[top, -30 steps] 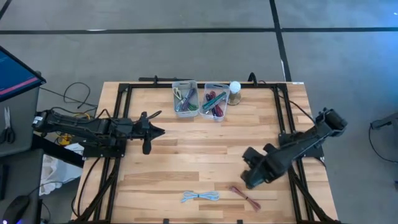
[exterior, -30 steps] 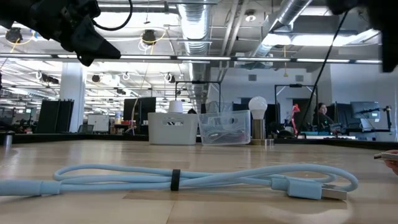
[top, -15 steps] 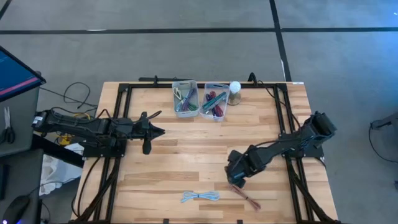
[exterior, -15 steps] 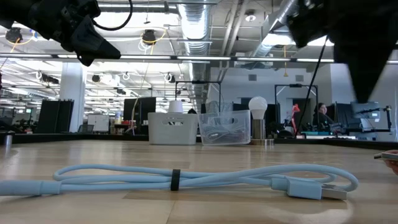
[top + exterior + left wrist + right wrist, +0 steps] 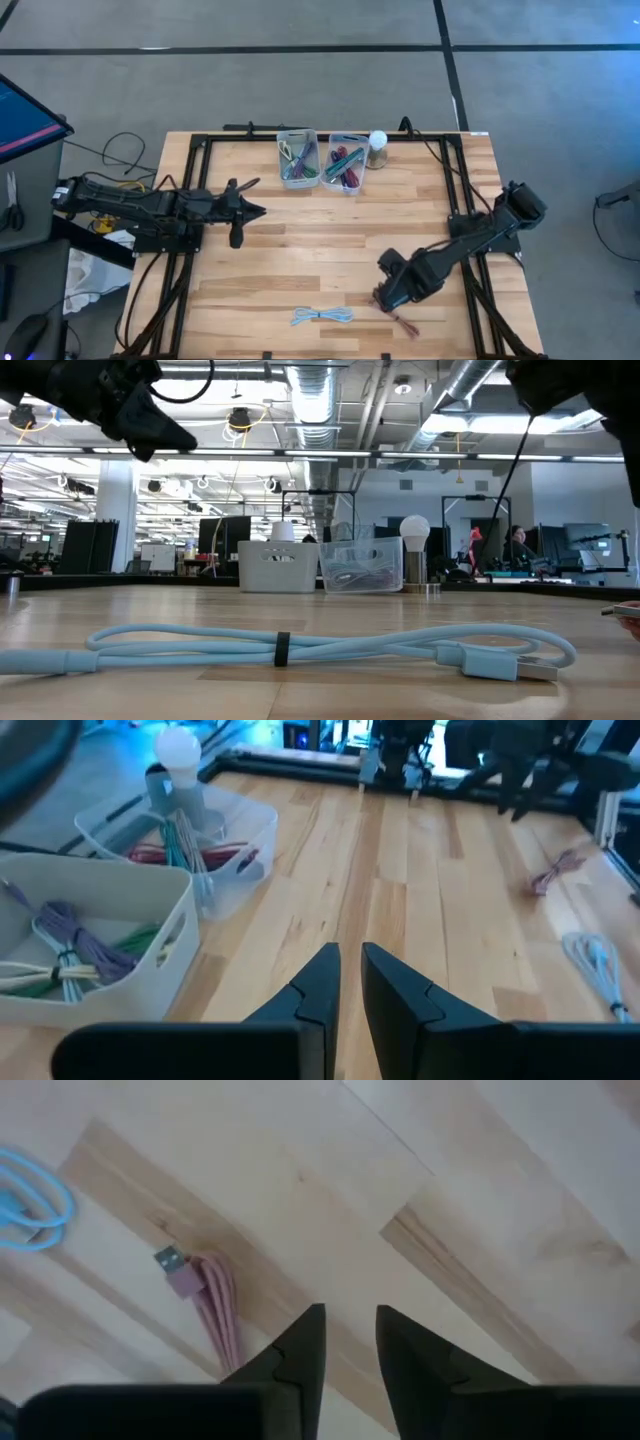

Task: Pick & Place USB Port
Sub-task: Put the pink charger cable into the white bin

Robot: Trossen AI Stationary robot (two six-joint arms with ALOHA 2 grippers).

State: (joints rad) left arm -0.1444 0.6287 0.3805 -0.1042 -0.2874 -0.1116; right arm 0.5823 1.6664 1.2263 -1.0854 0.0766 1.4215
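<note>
A pink USB cable (image 5: 397, 317), bundled, lies flat on the wooden table near its near edge; in the right wrist view its plug (image 5: 170, 1260) and bundle (image 5: 217, 1318) show. A light blue bundled USB cable (image 5: 322, 317) lies to its left and also shows in the low view (image 5: 300, 645). My right gripper (image 5: 384, 296) hovers just above the pink cable's far end, its fingers (image 5: 305, 1345) a little apart, holding nothing. My left gripper (image 5: 248, 211) waits at the table's left, slightly open and empty (image 5: 350, 970).
A white bin and a clear bin (image 5: 298, 158) (image 5: 345, 163) holding coloured cables stand at the far edge, with a white bulb-shaped object (image 5: 378, 147) to their right. A black frame (image 5: 455, 200) runs round the table. Bare wood lies between the bins and the two cables.
My right gripper has swung a little toward the table's left, then toward the near edge, ending over the pink cable's far end. The cables have not moved.
</note>
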